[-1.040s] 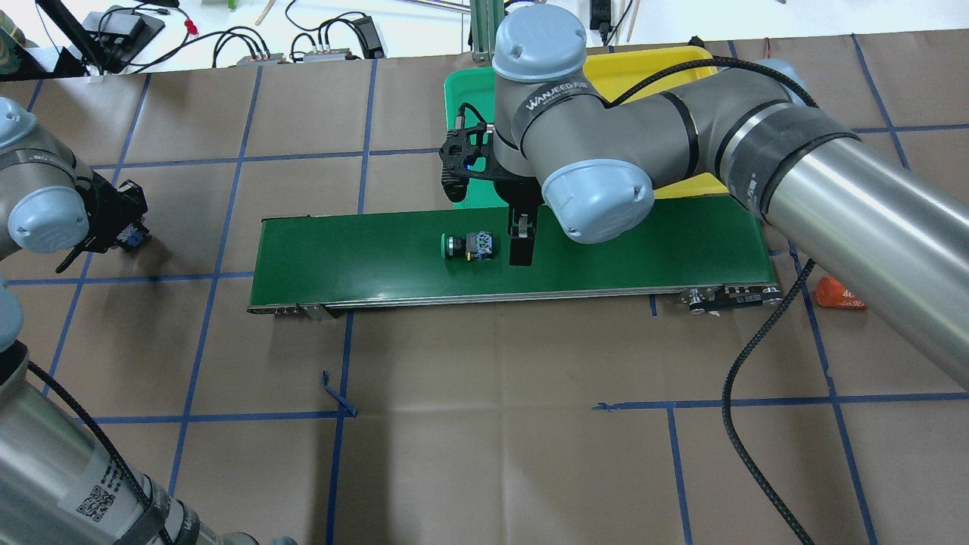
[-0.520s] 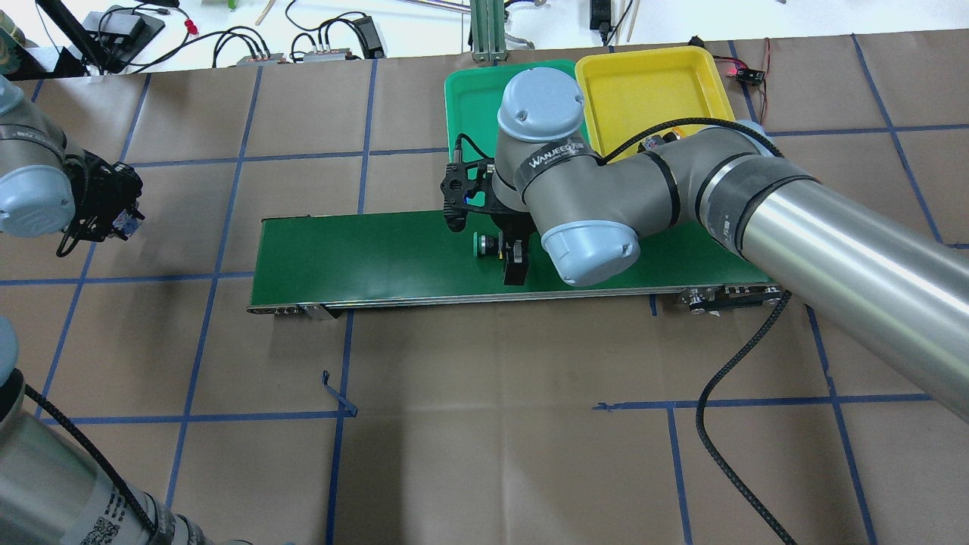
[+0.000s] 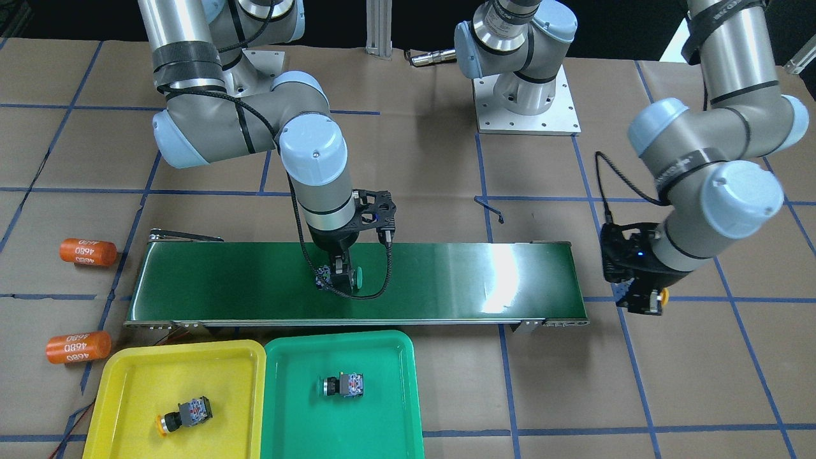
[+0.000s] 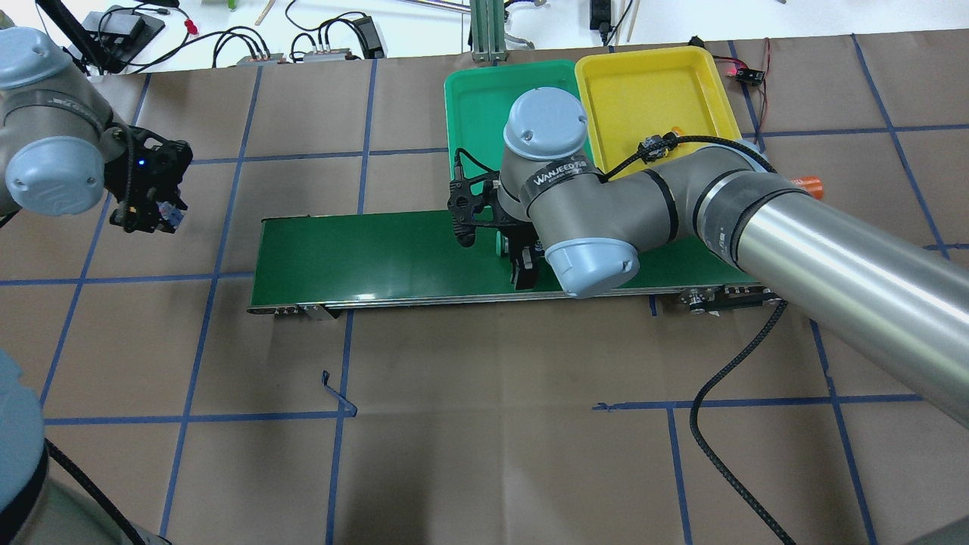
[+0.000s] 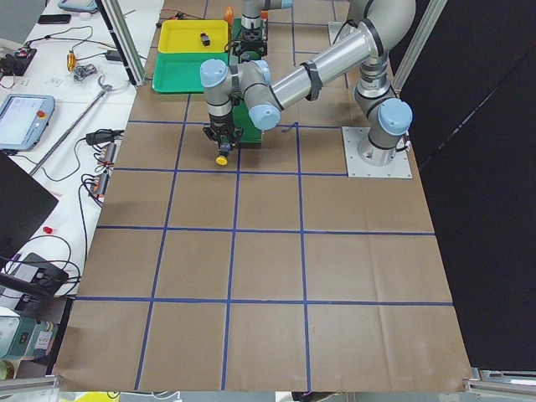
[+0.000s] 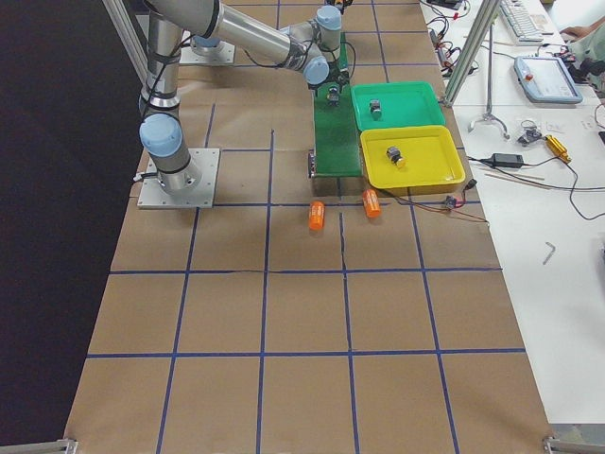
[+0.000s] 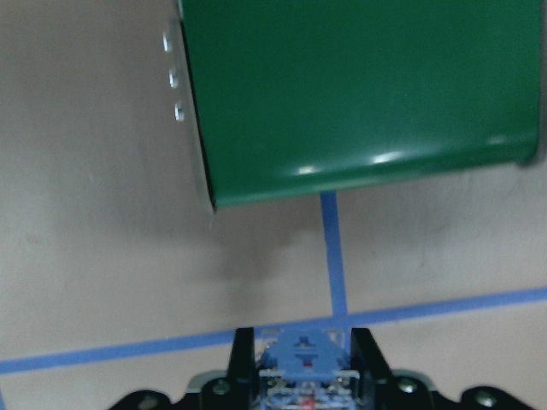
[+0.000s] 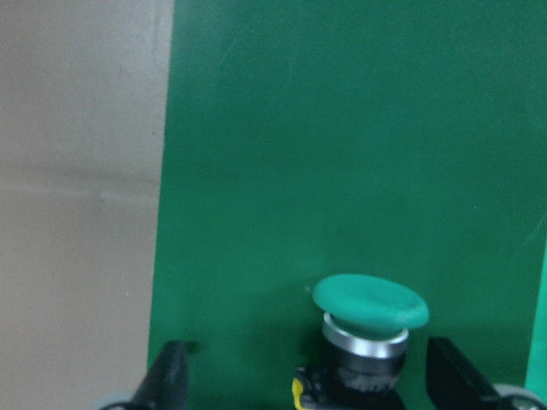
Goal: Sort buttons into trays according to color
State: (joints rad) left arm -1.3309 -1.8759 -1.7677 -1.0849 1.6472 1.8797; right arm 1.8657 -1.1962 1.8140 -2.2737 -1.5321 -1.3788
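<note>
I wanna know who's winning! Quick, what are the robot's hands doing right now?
Left gripper: shut on a yellow button.
Right gripper: open around a green button.

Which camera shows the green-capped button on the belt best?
Right wrist view: the green mushroom-capped push-button fills the lower frame, between the open fingers of the right hand. Front-facing shows its cap small under the hand; overhead, the right arm hides nearly all of it; side views barely resolve it.
</note>
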